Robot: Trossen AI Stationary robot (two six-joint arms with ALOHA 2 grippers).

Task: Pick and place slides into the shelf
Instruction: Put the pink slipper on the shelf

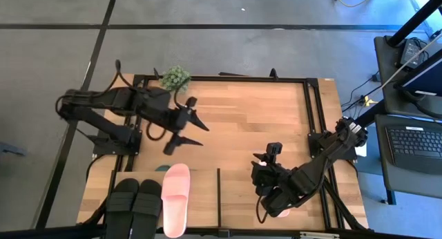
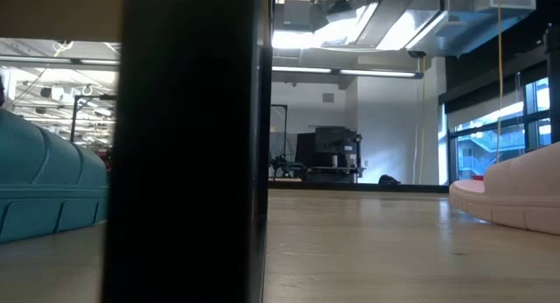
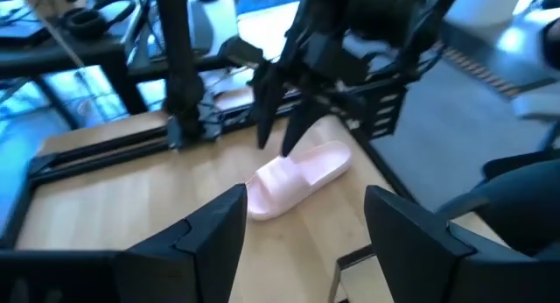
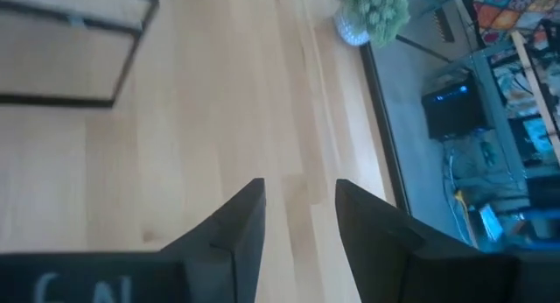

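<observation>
In the high view one light pink slide (image 1: 176,199) lies sole-down on the low shelf's top board (image 1: 238,197), left of the thin black divider (image 1: 218,190). A black pair (image 1: 135,204) lies beside it, further left. A second pink slide (image 3: 297,176) lies on the wood under my right arm, with only a sliver (image 1: 282,213) showing from above. A teal slide (image 2: 44,189) rests at table height, left of the black post (image 2: 192,145). My left gripper (image 1: 199,130) is open and empty over the table's left half. My right gripper (image 4: 299,193) is open and empty, high above the second pink slide.
A small potted plant (image 1: 176,77) stands at the table's far left corner. A black metal frame (image 1: 311,115) runs along the table's edges. Bare wood (image 1: 255,121) lies between the two arms. Desks with a laptop (image 1: 414,146) stand beyond the right edge.
</observation>
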